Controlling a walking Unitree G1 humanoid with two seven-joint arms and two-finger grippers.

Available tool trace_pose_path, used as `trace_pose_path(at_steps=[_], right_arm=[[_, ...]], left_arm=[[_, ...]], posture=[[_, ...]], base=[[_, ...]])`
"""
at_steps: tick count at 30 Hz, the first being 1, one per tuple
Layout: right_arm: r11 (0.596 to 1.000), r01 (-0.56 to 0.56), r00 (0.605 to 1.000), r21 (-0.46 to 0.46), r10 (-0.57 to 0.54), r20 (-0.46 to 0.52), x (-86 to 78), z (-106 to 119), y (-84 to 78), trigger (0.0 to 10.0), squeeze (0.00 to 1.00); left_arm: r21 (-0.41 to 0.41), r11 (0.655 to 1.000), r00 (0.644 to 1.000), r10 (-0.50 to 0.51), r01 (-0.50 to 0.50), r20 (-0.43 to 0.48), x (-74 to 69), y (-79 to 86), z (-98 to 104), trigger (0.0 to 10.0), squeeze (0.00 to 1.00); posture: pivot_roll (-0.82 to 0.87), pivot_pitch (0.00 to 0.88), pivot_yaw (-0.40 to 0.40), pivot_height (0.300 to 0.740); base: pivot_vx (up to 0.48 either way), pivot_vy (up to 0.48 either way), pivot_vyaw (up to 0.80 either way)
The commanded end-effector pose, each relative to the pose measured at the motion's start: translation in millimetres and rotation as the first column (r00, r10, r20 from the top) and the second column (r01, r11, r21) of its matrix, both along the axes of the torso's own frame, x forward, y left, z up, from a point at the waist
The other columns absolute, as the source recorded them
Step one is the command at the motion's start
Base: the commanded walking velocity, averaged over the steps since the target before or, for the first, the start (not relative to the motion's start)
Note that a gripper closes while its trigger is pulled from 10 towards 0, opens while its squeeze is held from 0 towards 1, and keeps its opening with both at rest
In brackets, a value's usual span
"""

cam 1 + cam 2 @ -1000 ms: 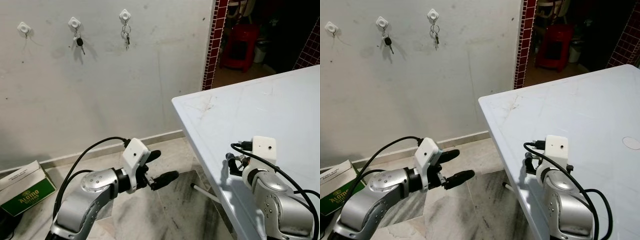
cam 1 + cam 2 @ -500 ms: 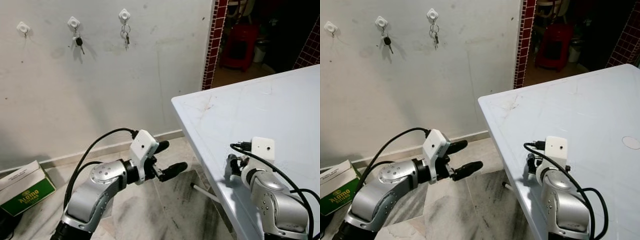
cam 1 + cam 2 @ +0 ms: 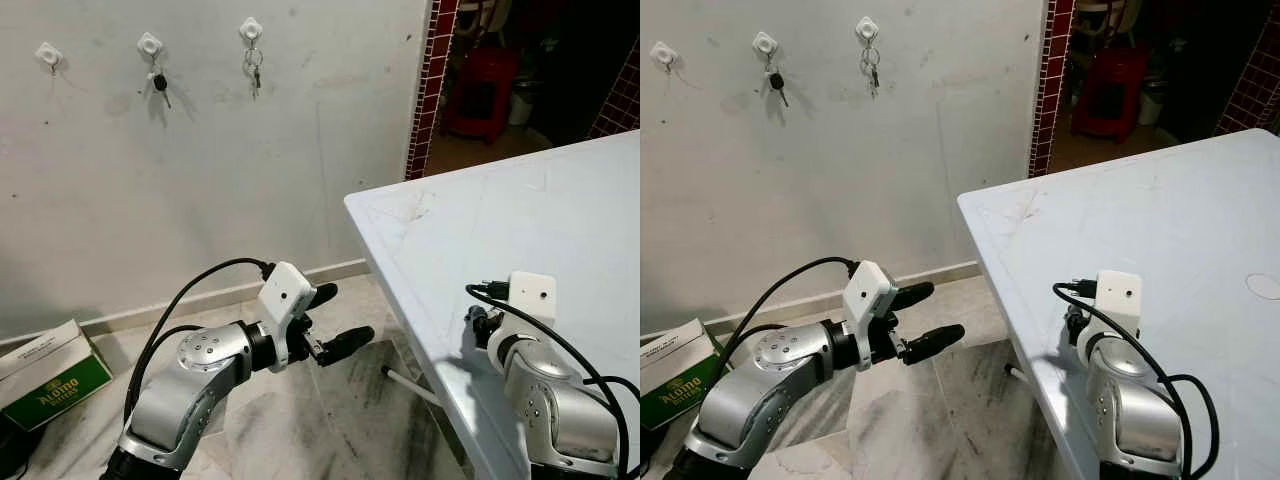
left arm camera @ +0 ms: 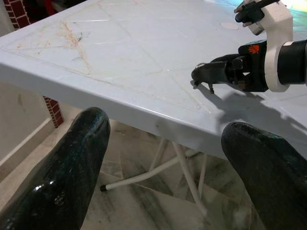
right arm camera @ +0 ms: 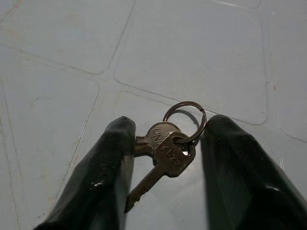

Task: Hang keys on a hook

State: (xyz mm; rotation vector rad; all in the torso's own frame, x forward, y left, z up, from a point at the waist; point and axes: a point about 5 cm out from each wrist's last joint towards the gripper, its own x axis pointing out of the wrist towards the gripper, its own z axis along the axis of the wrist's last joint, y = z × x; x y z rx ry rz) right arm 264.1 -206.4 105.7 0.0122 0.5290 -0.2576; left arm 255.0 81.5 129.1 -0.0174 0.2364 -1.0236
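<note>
- Since half a second ago the right gripper (image 5: 165, 158) has drawn slightly back on the table (image 3: 560, 200), lower right; its fingers straddle the keys (image 5: 165, 149), not gripping.
- Two brass keys on one ring lie flat.
- Left gripper (image 3: 335, 318) hangs wide open, empty.
- Three wall hooks (image 3: 251, 29) upper left; two hold keys.

Three white hooks (image 3: 148, 44) are counted on the wall (image 3: 210, 170), two of them loaded with keys. Two keys (image 5: 165, 155) on one ring (image 5: 186, 120) are seen on the table (image 5: 192, 52).
</note>
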Motion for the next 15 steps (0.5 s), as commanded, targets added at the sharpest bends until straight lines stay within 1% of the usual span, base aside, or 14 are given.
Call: trace_pose_path(at_steps=[1,5,15], right_arm=[[1.0,0.004,1.0,-0.007,-0.004,0.012,-1.0,2.2,-3.8,0.0,0.0],[1.0,0.006,1.0,-0.017,-0.006,0.005,-2.3,0.5,-7.0,0.0,0.0],[1.0,0.005,1.0,-0.024,-0.005,0.006,-2.7,0.9,-8.8,0.0,0.0]], left_arm=[[0.009,1.0,1.0,0.018,-0.018,0.007,-0.4,3.8,1.6,10.0,0.0],[0.013,1.0,1.0,0.021,-0.022,0.009,-0.7,4.6,1.6,10.0,0.0],[0.017,0.999,0.999,0.036,-0.036,0.014,0.8,6.4,2.5,10.0,0.0]], posture=[[-0.03,0.0,0.057,0.74],[-0.03,0.0,0.057,0.74],[-0.02,0.0,0.057,0.74]], base=[[0.0,0.0,0.0],[0.0,0.0,0.0],[0.0,0.0,0.0]])
